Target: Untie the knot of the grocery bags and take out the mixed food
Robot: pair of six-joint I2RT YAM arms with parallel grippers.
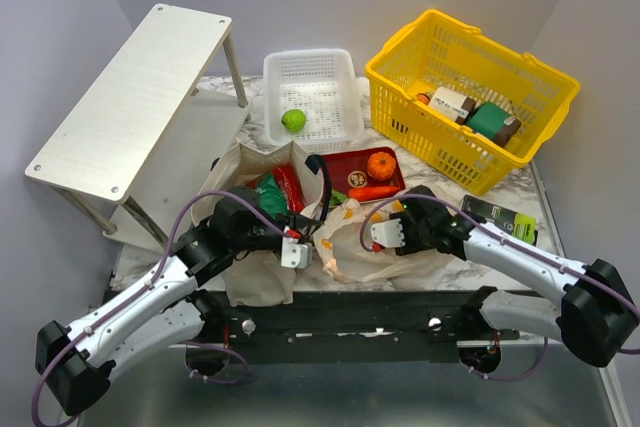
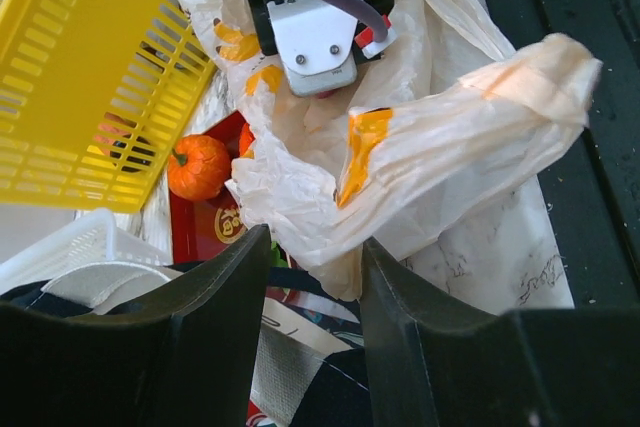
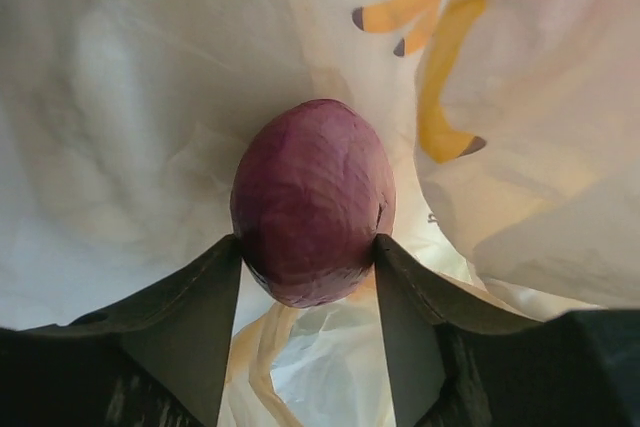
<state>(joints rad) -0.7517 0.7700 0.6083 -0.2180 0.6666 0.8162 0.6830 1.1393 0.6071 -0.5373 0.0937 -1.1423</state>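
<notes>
Plastic bag (fruit-printed) crowds purple onion at right tool.

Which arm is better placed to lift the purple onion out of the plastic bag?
Right. The right end effector is inside the plastic bag, jaws flanking the purple onion. The left end effector is at the bag's outer fold, with no onion in view.

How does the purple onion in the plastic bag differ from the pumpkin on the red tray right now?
The purple onion is dark purple; the pumpkin is bright orange. The onion is egg-shaped; the pumpkin is rounder, with a small stem on top. The onion lies inside the plastic bag, between the right fingers; the pumpkin sits out on the red tray. Both are whole, unwrapped produce.
</notes>
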